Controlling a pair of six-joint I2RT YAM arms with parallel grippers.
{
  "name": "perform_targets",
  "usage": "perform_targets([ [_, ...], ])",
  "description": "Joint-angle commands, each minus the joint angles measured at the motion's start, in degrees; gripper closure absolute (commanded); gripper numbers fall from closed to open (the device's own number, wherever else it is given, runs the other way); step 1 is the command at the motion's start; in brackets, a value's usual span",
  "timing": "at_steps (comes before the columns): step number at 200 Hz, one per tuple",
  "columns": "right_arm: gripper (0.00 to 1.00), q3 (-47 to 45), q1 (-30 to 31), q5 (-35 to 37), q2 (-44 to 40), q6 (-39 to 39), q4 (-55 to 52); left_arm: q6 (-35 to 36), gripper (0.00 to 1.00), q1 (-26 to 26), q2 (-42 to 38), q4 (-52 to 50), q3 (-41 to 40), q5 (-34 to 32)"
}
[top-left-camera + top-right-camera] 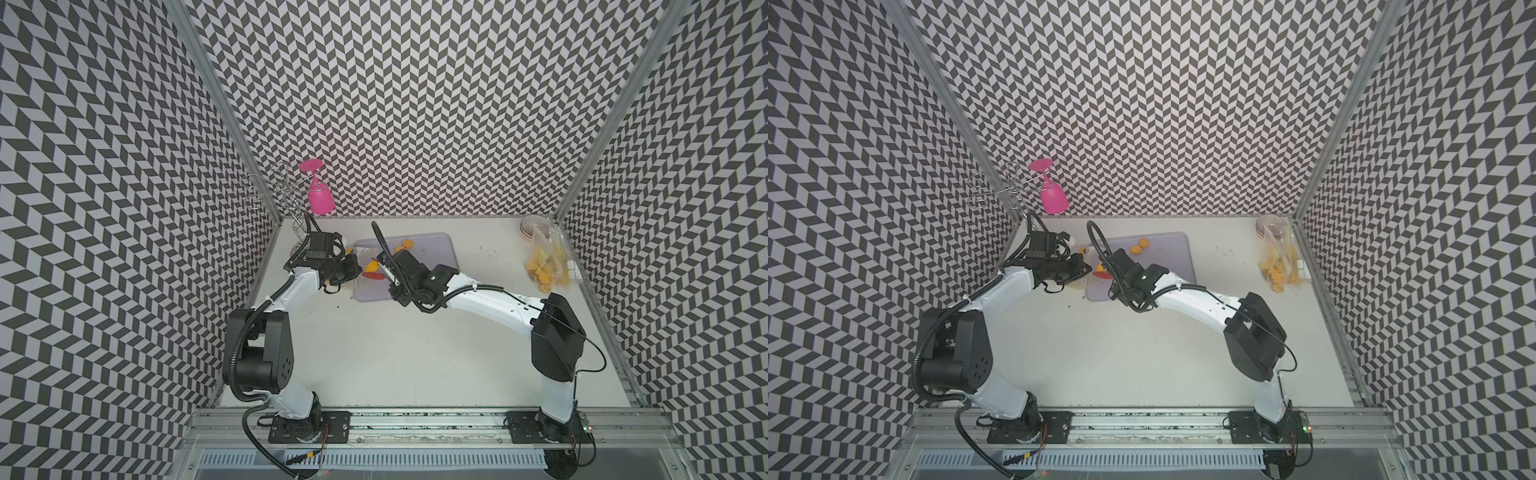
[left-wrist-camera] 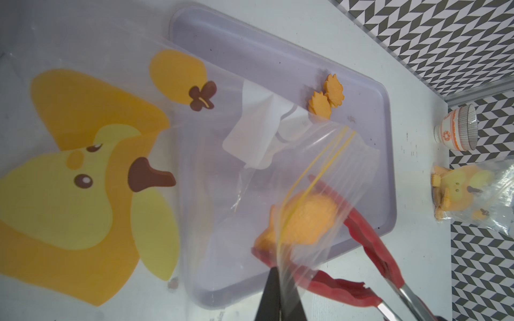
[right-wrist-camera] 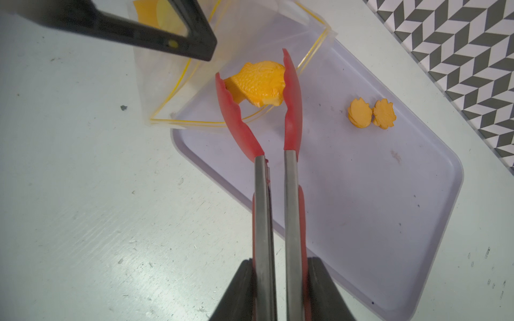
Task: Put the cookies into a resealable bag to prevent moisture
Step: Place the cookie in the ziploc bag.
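Right hand (image 3: 281,278) clamps red tongs (image 3: 290,208) pinching a fish cookie (image 3: 258,80) at the bag (image 3: 167,91) mouth; left hand (image 2: 282,300) is closed on the bag rim.

Top views: high overhead, far, looking down at the whole table (image 1: 374,353). Wrist views: close, angled down, from opposite sides of bag (image 3: 167,89) and tray (image 3: 361,180) (both also in top views).

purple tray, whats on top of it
On the tray lie scalloped cookies, touching. The resealable bag overlaps one corner, mouth open; red tongs hold a fish cookie there. The tray under the bag's white patch is hidden.
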Motion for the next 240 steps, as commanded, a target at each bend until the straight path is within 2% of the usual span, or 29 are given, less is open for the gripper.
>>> perform_targets([
  [1, 0.69, 2.79, 0.71, 1.8, 1.38, -1.88, 1.84, 0.83, 1.0, -0.46, -0.02, -0.27, 1.13, 0.46],
  [74, 0.69, 8.54, 0.62, 0.18, 7.28, 0.06, 2.48, 0.82, 1.0, -0.88, -0.14, 0.07, 1.04, 0.91],
  [114, 0.59, 12.39, 0.53, -0.35, 9.58, 0.99, 1.17, 0.83, 1.0, -0.93, -0.34, 0.01, 0.95, 0.67],
  [164, 0.43, 12.29, 0.44, -0.58, 8.71, 1.3, 0.62, 0.83, 1.0, -0.93, -0.22, -0.1, 1.04, 0.52],
  [196, 0.42, 12.18, 0.39, -0.77, 8.34, 1.25, 0.52, 0.83, 1.0, -0.85, -0.27, -0.19, 1.04, 0.49],
  [212, 0.47, 11.95, 0.44, -0.71, 7.61, 1.48, 0.39, 0.83, 1.0, -0.92, -0.27, -0.2, 1.04, 0.1],
  [240, 0.5, 9.41, 0.44, -0.89, 3.8, 1.99, 0.35, 0.83, 1.0, -0.8, -0.49, -0.45, 1.03, -0.94],
])
